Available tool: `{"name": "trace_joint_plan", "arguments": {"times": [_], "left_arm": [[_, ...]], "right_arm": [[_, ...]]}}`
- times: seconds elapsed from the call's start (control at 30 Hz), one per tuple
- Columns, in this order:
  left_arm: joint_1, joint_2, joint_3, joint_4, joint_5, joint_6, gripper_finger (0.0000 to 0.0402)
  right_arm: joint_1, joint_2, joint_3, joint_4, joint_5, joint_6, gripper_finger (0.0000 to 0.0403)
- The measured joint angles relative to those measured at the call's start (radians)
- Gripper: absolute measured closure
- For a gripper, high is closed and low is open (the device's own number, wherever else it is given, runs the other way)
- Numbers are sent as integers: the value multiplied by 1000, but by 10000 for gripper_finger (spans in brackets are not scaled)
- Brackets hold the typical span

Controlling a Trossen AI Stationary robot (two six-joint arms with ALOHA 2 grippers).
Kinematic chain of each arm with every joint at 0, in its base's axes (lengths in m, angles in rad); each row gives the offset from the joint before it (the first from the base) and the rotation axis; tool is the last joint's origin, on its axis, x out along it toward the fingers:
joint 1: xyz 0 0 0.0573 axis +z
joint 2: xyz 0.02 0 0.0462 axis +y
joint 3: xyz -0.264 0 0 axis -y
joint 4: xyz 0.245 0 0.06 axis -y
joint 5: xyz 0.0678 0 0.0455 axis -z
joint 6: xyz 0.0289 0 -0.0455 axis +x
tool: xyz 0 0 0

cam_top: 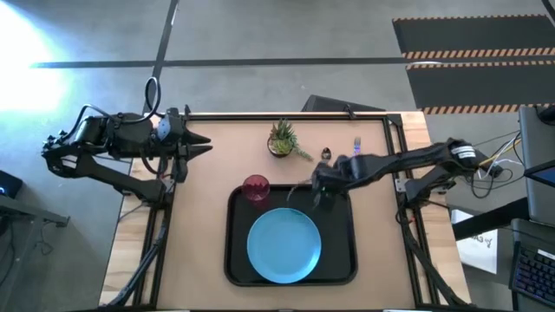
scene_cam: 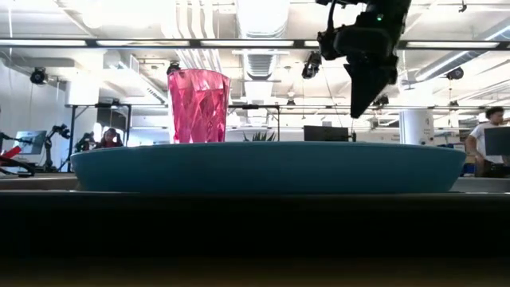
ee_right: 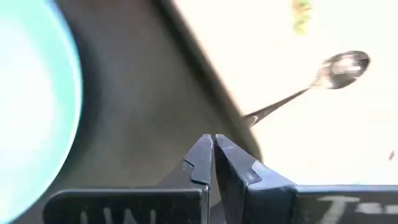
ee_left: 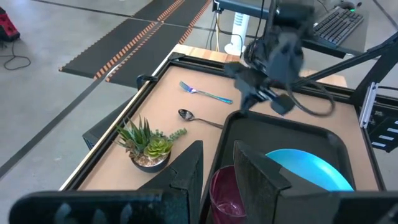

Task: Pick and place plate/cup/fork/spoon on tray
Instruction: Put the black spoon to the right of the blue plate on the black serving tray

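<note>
The black tray (cam_top: 232, 260) lies at the table's near middle. The light-blue plate (cam_top: 284, 244) lies flat in it, and the red cup (cam_top: 256, 187) stands upright in its far left corner. The silver spoon (ee_right: 323, 78) lies on the table beyond the tray, its handle end reaching the tray's far rim. The blue-handled fork (ee_left: 205, 93) lies right of the spoon. My right gripper (cam_top: 314, 192) hangs shut and empty above the tray's far right part, pointing steeply down. My left gripper (cam_top: 208, 144) waits open over the table's far left.
A small potted green plant (cam_top: 282, 139) stands on the table beyond the cup, left of the spoon. Black rails run along the table's far, left and right edges. Bare tabletop lies left of the tray. People show in the room behind, far from the table.
</note>
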Motion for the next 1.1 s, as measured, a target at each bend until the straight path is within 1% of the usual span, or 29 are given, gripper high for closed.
{"name": "trace_joint_plan", "arguments": {"times": [0.13, 0.2, 0.27, 0.47, 0.57, 0.7, 0.9, 1.1], "left_arm": [[0, 0, 0, 0, -1, 1, 329], [0, 0, 0, 0, -1, 7, 329], [0, -1, 0, 0, -1, 8, 329], [0, -4, 0, -1, -1, 9, 329], [0, -8, 0, -1, -1, 26, 329], [0, -13, 0, -1, -1, 31, 329], [0, -21, 0, -1, -1, 31, 329], [0, -23, 0, -1, -1, 30, 329]], "right_arm": [[-76, -44, -10, 0, -6, 18, 392], [-123, -54, -10, 5, -46, 20, 385], [-171, -58, -10, 15, -101, 17, 372], [-281, -26, -10, 34, -197, -10, 319], [-306, 8, -10, 74, -220, -33, 296], [-319, 66, -10, 110, -245, -60, 276], [-335, 157, -10, 46, -246, -104, 257], [-361, 208, -10, 23, -239, -113, 248]]}}
